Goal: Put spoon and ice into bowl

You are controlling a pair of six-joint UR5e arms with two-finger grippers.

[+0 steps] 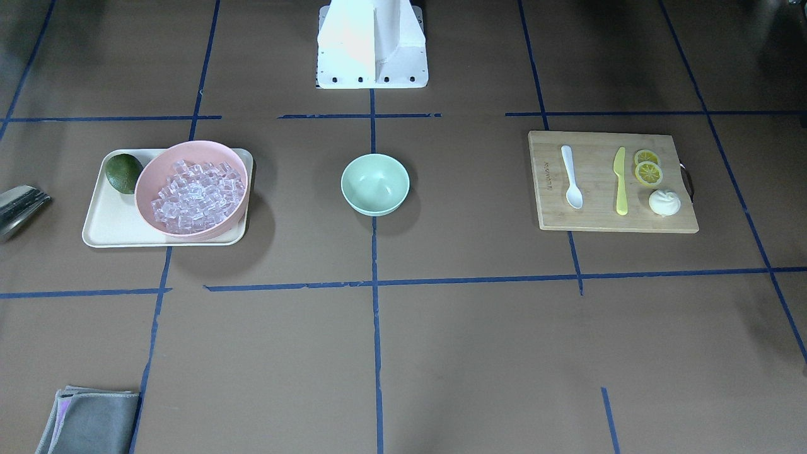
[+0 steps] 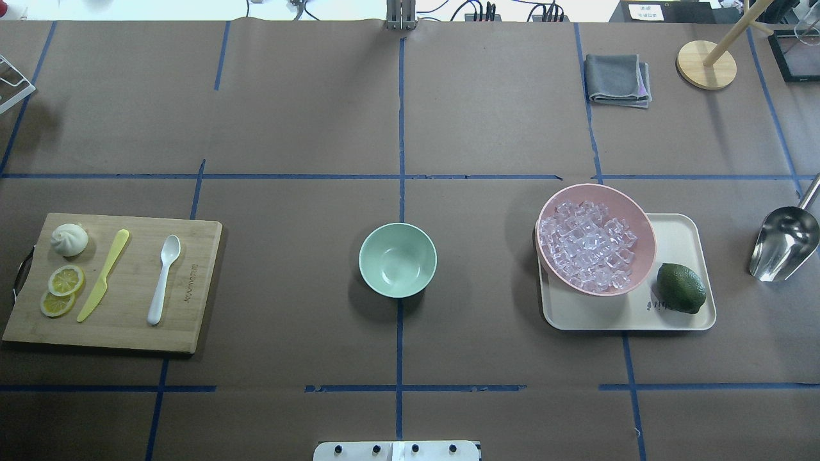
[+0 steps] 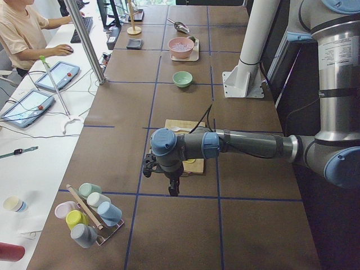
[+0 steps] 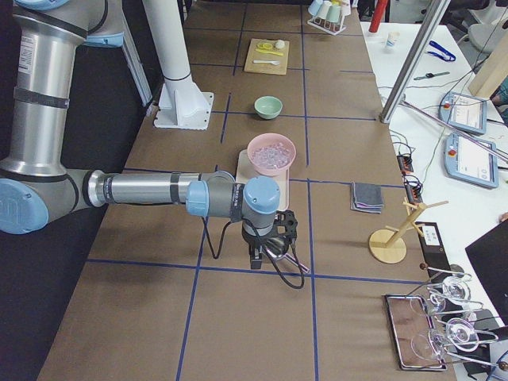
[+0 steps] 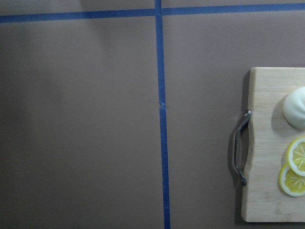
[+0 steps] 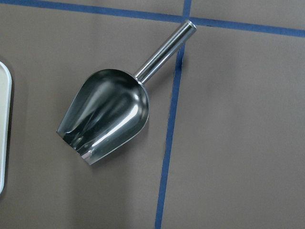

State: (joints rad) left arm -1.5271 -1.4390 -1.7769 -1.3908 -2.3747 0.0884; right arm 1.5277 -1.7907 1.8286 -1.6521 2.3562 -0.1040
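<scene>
The white spoon (image 2: pixel 163 278) lies on a wooden board (image 2: pixel 186 320) at the table's left, also seen in the front view (image 1: pixel 572 178). The ice (image 2: pixel 586 246) fills a pink bowl (image 2: pixel 634 218) on a cream tray (image 2: pixel 679 237) at the right. The mint-green bowl (image 2: pixel 397 259) stands empty at the centre. My left gripper (image 3: pixel 171 190) hangs over the table beyond the board's handle end. My right gripper (image 4: pixel 255 259) hangs over a metal scoop. Both show only in the side views, so I cannot tell whether they are open or shut.
A steel scoop (image 6: pixel 107 114) lies right of the tray. An avocado (image 2: pixel 681 288) sits on the tray. A yellow-green knife (image 2: pixel 102 275), lemon slices (image 2: pixel 62 291) and a white bun (image 2: pixel 69 239) share the board. A grey cloth (image 2: pixel 616 79) and a wooden stand (image 2: pixel 706 64) are at the far right.
</scene>
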